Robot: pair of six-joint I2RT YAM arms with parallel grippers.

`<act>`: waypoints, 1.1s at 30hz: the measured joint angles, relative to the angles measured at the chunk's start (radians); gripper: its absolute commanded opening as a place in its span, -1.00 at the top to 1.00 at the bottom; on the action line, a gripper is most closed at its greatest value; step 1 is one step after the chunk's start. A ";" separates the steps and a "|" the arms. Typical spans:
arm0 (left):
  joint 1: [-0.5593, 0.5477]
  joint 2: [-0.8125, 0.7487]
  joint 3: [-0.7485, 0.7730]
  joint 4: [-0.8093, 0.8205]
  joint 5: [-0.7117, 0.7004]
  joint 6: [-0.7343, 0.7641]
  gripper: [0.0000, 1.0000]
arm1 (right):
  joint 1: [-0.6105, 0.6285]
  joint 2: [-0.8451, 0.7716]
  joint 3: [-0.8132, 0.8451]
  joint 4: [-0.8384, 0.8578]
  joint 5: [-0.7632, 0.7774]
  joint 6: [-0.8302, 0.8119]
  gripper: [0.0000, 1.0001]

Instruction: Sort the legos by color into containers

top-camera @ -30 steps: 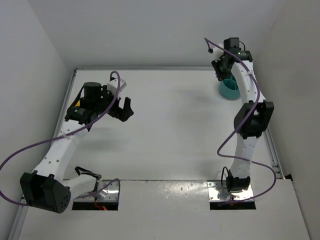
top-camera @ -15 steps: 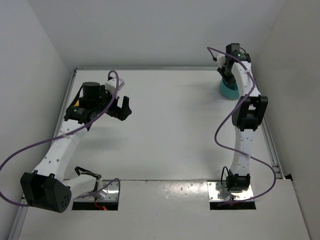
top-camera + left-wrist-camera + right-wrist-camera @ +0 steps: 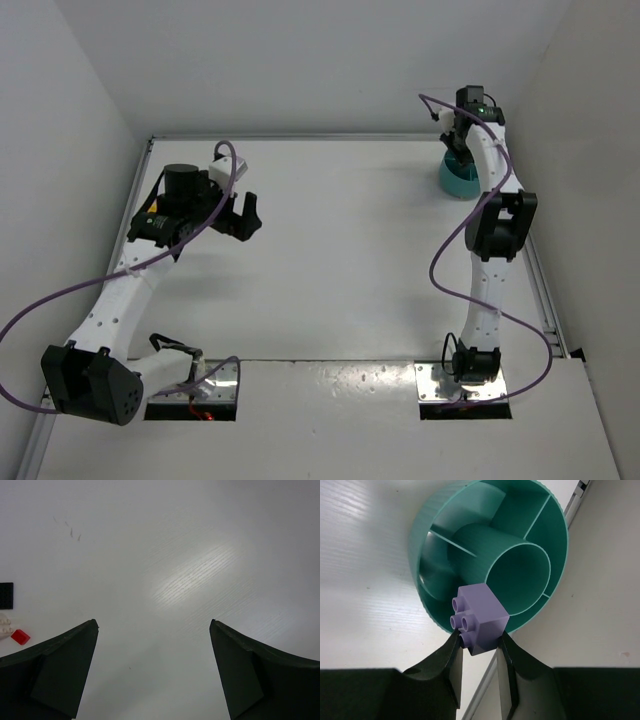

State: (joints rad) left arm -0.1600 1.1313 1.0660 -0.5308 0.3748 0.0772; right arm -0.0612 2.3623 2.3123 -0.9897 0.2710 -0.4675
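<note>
the left gripper (image 3: 154,625) hangs wide open, holding nothing; a black brick (image 3: 6,595), a cream brick (image 3: 5,626) and a red brick (image 3: 20,637) lie beside it. the right gripper (image 3: 479,639) pinches a purple brick (image 3: 479,617) over the teal tub (image 3: 427,540) in the far right corner of the table (image 3: 340,250). next it should pick a slot and let go. a second ago it was left of the tub.

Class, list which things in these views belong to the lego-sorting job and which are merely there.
Belong to the job:
- purple brick, held above the tub
- teal tub
- black brick
- white brick
- red brick

Merely there:
- metal base plate
- side rail
</note>
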 measured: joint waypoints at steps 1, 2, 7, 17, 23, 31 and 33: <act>0.000 0.000 0.000 0.000 0.000 0.000 -1.00 | -0.002 0.003 0.000 0.004 0.004 0.000 0.45; 0.000 0.000 0.000 0.000 0.000 0.000 -1.00 | -0.002 0.005 0.000 0.006 0.008 0.000 0.40; 0.000 0.000 0.000 0.000 -0.007 0.000 -1.00 | -0.007 0.012 0.000 0.014 0.014 -0.003 0.16; 0.018 0.000 0.000 0.000 -0.042 -0.007 -1.00 | -0.009 0.012 0.000 0.015 -0.008 -0.003 0.02; 0.070 0.004 0.005 -0.002 -0.056 -0.017 -1.00 | -0.008 0.012 0.002 -0.004 -0.051 0.009 0.05; 0.236 0.049 0.040 -0.004 -0.084 -0.036 -0.90 | 0.001 -0.079 -0.017 -0.067 -0.257 0.122 0.02; 0.273 0.106 0.088 0.005 -0.084 -0.035 -0.73 | 0.009 -0.135 -0.053 -0.077 -0.345 0.172 -0.06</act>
State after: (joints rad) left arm 0.1127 1.2373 1.1538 -0.5259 0.2905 0.0418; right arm -0.0525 2.2276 2.2597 -1.0668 -0.0738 -0.2958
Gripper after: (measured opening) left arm 0.941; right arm 0.493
